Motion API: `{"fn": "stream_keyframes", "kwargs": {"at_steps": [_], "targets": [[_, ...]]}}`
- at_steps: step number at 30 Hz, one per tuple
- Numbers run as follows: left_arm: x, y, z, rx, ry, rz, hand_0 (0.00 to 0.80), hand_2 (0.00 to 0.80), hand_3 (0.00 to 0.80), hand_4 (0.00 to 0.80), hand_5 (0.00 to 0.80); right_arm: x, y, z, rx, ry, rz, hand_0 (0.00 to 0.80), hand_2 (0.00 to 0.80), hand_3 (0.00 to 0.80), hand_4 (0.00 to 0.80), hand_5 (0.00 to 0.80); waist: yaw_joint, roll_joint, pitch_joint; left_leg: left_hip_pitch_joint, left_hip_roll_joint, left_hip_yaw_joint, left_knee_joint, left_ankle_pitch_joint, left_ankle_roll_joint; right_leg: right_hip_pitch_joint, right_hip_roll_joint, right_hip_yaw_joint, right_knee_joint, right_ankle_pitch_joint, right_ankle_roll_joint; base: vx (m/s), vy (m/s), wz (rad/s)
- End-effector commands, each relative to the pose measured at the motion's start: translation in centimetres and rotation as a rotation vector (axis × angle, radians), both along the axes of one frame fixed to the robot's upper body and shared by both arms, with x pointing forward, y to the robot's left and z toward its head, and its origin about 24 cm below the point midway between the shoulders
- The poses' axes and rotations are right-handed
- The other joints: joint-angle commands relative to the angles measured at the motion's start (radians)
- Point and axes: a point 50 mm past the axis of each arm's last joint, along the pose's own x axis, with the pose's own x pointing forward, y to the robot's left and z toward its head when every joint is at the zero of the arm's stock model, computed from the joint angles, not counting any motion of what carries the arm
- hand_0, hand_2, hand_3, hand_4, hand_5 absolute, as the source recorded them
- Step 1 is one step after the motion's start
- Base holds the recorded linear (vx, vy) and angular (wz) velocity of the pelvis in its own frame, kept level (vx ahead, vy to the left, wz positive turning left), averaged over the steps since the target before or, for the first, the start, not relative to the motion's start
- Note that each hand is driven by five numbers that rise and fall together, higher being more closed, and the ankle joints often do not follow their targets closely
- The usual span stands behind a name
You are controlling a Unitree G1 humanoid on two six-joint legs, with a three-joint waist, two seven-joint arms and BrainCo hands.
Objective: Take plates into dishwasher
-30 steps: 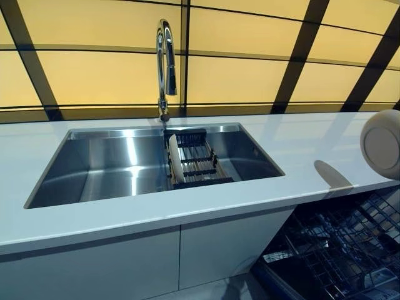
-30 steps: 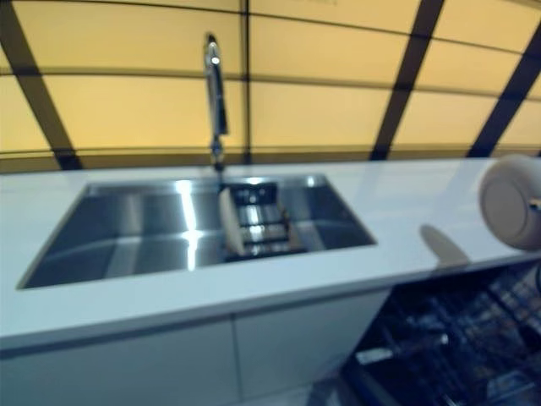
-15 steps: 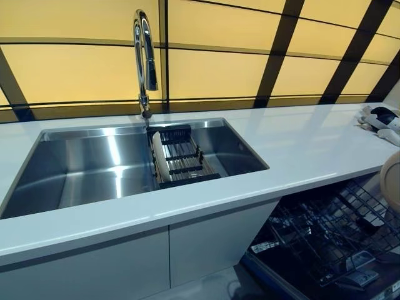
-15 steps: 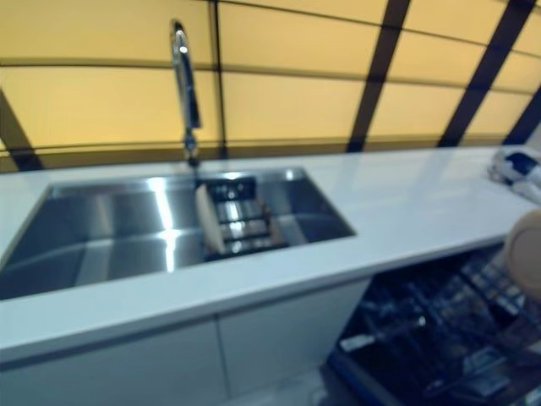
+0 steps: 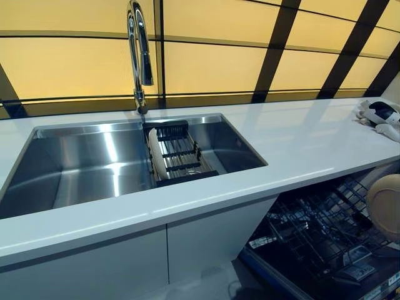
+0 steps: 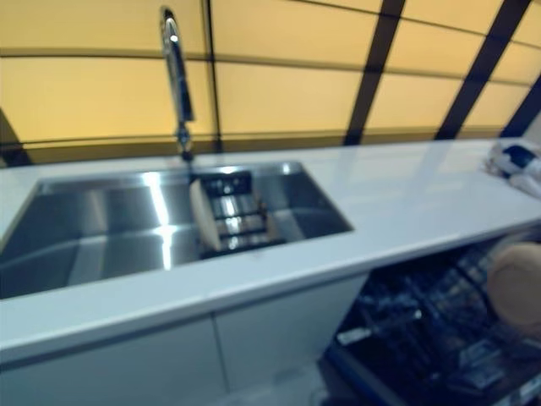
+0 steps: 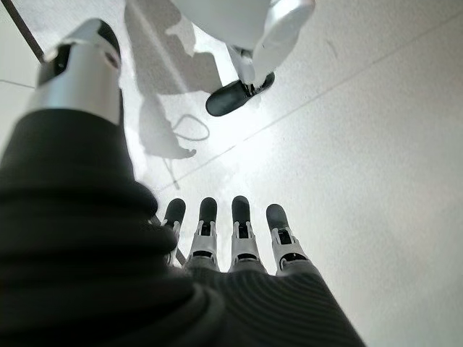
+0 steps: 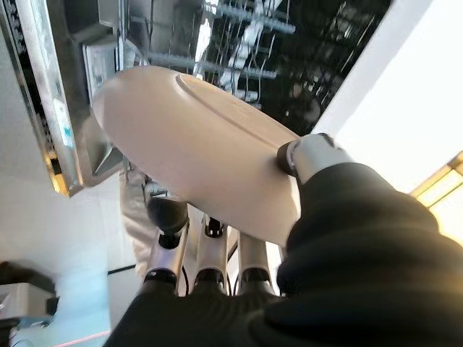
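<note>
One plate (image 8: pixel 195 166) pinched in right hand (image 8: pixel 217 267) above dishwasher rack (image 5: pixel 319 234)

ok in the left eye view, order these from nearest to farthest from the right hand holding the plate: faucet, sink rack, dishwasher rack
Measured from the beige round plate the right hand holds, at the far right:
1. Dark wire dishwasher rack, just below and beside it.
2. Black slatted sink rack, mid-sink.
3. Chrome curved faucet, behind the sink.

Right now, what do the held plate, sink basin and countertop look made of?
Plate pinched in the right hand: likely glazed ceramic or melamine, matte cream, smooth.
Sink basin: brushed stainless steel, streaked bright reflections.
Countertop: glossy white, solid surface or stone; reflects the window bars.
</note>
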Motion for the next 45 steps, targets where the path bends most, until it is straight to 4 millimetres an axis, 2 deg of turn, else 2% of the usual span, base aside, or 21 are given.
{"fn": "stream_keyframes", "kwargs": {"at_steps": [1, 4, 9, 13, 19, 28, 33, 45], "targets": [[0.2, 2.5, 1.2, 0.068, 0.027, -0.014, 0.000, 0.000, 0.000, 0.000, 0.000, 2.1, 1.2, 1.8, -0.100, -0.078, 0.082, 0.800, 0.800, 0.800, 0.800, 0.800, 0.013, -0.024, -0.001, -0.030, 0.026, -0.014, -0.002, 0.067, 0.033, 0.082, -0.066, 0.017, 0.004, -0.033, 0.092, -0.022, -0.033, -0.01], [0.4, 2.2, 1.1, 0.067, 0.021, -0.019, 0.000, 0.000, 0.000, 0.000, 0.000, 3.6, 3.1, 0.8, -0.128, -0.078, 0.147, 0.800, 0.800, 0.800, 0.800, 0.800, 0.006, -0.018, 0.004, -0.028, 0.026, -0.009, -0.002, 0.065, 0.033, 0.076, -0.068, 0.020, 0.004, -0.032, 0.093, -0.022, -0.034, -0.03], [0.7, 1.8, 0.9, 0.060, 0.018, -0.025, 0.000, 0.000, 0.000, 0.000, 0.000, 4.8, 5.0, -0.5, -0.121, -0.059, 0.206, 0.800, 0.800, 0.800, 0.800, 0.800, -0.007, -0.010, 0.012, -0.026, 0.025, 0.000, 0.000, 0.060, 0.034, 0.064, -0.071, 0.028, 0.004, -0.029, 0.095, -0.013, -0.048, -0.03], [1.3, 1.4, 0.8, 0.066, 0.012, -0.040, 0.000, 0.000, 0.000, 0.000, 0.000, 4.8, 5.7, -1.8, -0.121, -0.054, 0.219, 0.800, 0.800, 0.800, 0.800, 0.800, -0.025, 0.002, 0.027, -0.029, 0.024, 0.007, 0.002, 0.055, 0.034, 0.046, -0.074, 0.039, 0.009, -0.028, 0.096, -0.029, -0.074, -0.01], [2.0, 1.5, 0.9, 0.075, -0.003, -0.043, 0.000, 0.000, 0.000, 0.000, 0.000, 4.8, 6.4, -2.6, -0.141, -0.056, 0.240, 0.800, 0.800, 0.800, 0.800, 0.800, -0.053, 0.032, 0.049, -0.038, 0.021, 0.011, 0.003, 0.052, 0.033, 0.019, -0.078, 0.059, 0.013, -0.026, 0.096, -0.043, -0.066, -0.04], [3.7, 1.0, 1.0, 0.052, -0.039, -0.056, 0.000, 0.000, 0.000, 0.000, 0.000, 5.3, 6.8, -2.3, -0.165, -0.053, 0.248, 0.800, 0.800, 0.800, 0.800, 0.800, -0.083, 0.091, 0.093, -0.067, 0.013, -0.002, -0.001, 0.062, 0.019, -0.019, -0.077, 0.079, 0.015, -0.027, 0.089, -0.064, -0.029, -0.07], [3.9, 0.4, 0.8, 0.034, -0.047, -0.068, 0.000, 0.000, 0.000, 0.000, 0.000, 5.3, 6.7, -2.4, -0.175, -0.058, 0.236, 0.800, 0.800, 0.800, 0.800, 0.800, -0.091, 0.125, 0.112, -0.079, 0.006, -0.006, -0.002, 0.065, 0.013, -0.034, -0.084, 0.084, 0.018, -0.030, 0.086, -0.029, 0.020, -0.05], [5.2, -1.0, 0.5, -0.002, -0.075, -0.079, 0.000, 0.000, 0.000, 0.000, 0.000, 6.6, 7.2, -0.9, -0.260, -0.086, 0.267, 0.800, 0.800, 0.800, 0.800, 0.800, -0.093, 0.181, 0.135, -0.091, -0.010, -0.009, -0.001, 0.070, 0.006, -0.048, -0.096, 0.091, 0.019, -0.037, 0.081, -0.003, 0.006, 0.00]]}}
